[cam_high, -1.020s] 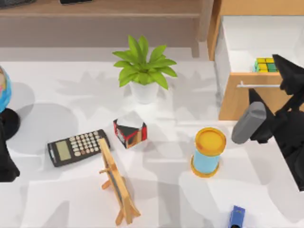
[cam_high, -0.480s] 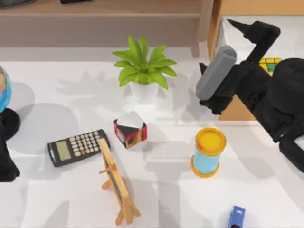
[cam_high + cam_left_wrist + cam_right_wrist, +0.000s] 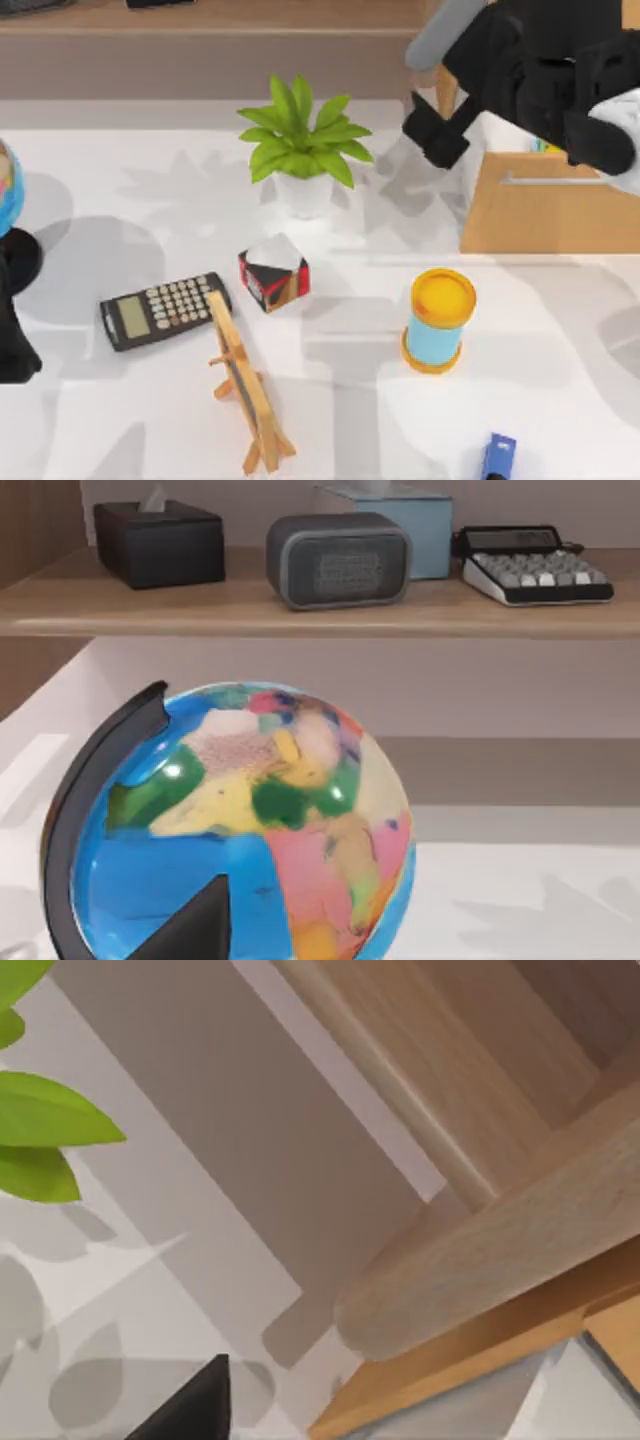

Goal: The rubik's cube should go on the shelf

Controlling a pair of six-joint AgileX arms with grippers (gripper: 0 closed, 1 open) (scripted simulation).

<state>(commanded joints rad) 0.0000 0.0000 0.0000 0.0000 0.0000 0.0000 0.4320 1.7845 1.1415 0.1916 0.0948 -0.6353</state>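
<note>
Foreground clutter: a blue object (image 3: 499, 455) is lying at the near edge of the worktop (image 3: 120, 420), with a small wooden easel (image 3: 247, 390) standing to its left; neither is lying in the way to the drawer.
Middle of worktop: a yellow-lidded blue canister (image 3: 438, 320), a calculator (image 3: 165, 310) and a black, red and white cube (image 3: 273, 272) are sitting apart from one another, well away from the job.
Left arm: it is waiting parked at the worktop's left edge beside the globe (image 3: 240, 830). Whether the left gripper (image 3: 190, 925) is open or closed cannot be told.
Potted plant (image 3: 303, 150): it is standing just left of the drawer unit, so a carry leftward is probably needing height over its leaves.
Drawer unit (image 3: 545, 215): its drawer is standing pulled out, silver bar handle (image 3: 540, 180) facing the near side.
Rubik's cube (image 3: 541, 147): it is sitting in that open drawer, a sliver of yellow and green peeking from under the right arm. It is not yet on the shelf.
Right gripper (image 3: 190, 1410): it is hanging high by the shelf's wooden post, seemingly not gripping the cube. Open or closed cannot be told.
Shelf (image 3: 220, 20): it is running along the far side and carrying a black tissue box (image 3: 160, 542), a grey speaker (image 3: 338, 560) and a desk calculator.
</note>
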